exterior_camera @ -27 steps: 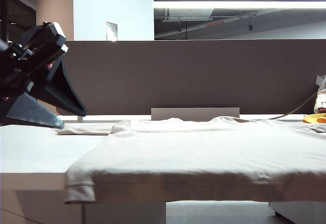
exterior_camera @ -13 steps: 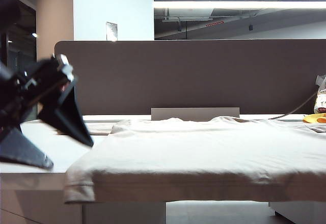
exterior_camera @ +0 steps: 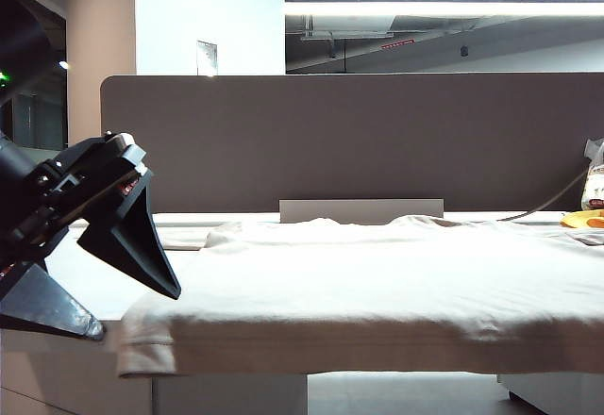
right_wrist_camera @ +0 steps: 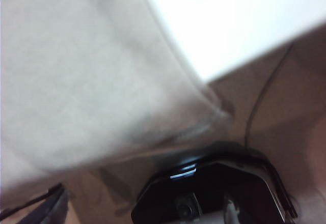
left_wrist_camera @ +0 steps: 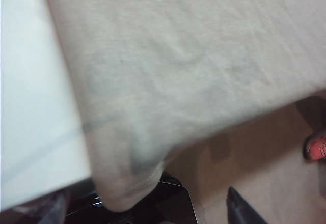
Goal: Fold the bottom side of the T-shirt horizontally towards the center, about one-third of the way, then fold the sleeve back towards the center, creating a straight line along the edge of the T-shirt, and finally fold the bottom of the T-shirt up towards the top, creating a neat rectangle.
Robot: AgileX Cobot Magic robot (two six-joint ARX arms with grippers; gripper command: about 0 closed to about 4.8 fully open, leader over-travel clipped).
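Note:
The beige T-shirt (exterior_camera: 377, 273) lies flat across the white desk (exterior_camera: 66, 273). The bottom of the T-shirt (exterior_camera: 359, 351) hangs over the desk's front edge. A sleeve (exterior_camera: 186, 238) lies flat at the back left. My left gripper (exterior_camera: 137, 314) is open wide at the shirt's front left corner. In the left wrist view that hem corner (left_wrist_camera: 127, 183) droops between the spread fingers of the left gripper (left_wrist_camera: 145, 210), which do not close on it. My right gripper (right_wrist_camera: 153, 210) is out of the exterior view. It is open below the other hanging corner (right_wrist_camera: 204, 117), with both fingertips (right_wrist_camera: 48, 206) showing.
A brown partition (exterior_camera: 359, 141) runs along the back of the desk, with a grey box (exterior_camera: 361, 210) before it. A small yellow object (exterior_camera: 582, 219) and a cable (exterior_camera: 543, 209) sit at the far right. Past the desk's edge is floor with black equipment, a cable and a red object on it.
My left gripper has come down from the sleeve at the back left to the shirt's front left corner. Its jaws have spread wider. The shirt has not moved.

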